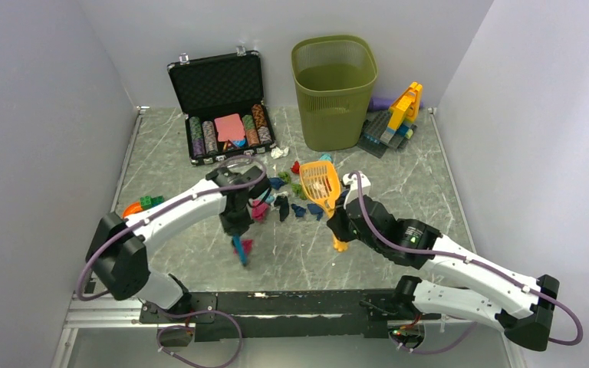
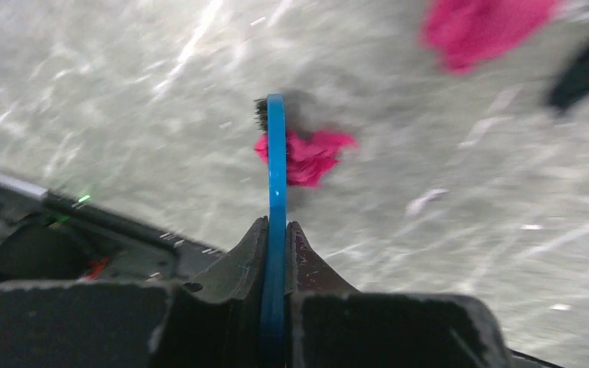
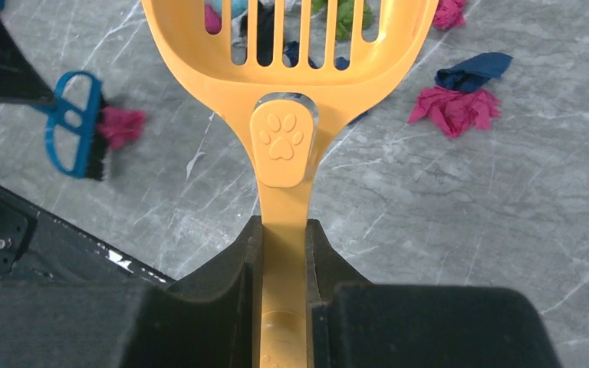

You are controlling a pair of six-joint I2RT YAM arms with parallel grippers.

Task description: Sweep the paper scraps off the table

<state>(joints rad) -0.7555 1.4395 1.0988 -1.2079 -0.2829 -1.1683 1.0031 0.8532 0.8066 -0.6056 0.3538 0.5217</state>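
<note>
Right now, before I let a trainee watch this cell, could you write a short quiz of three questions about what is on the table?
1. True or false: the left end effector is shut on the blue-handled brush with black bristles.
2. What does the right end effector hold? A) the orange slotted plastic scoop with a paw print; B) a metal spoon; C) nothing.
3. What colour is the crumpled paper scrap right beside the bristles of that brush?

Key: 1 true; 2 A; 3 pink.
</note>
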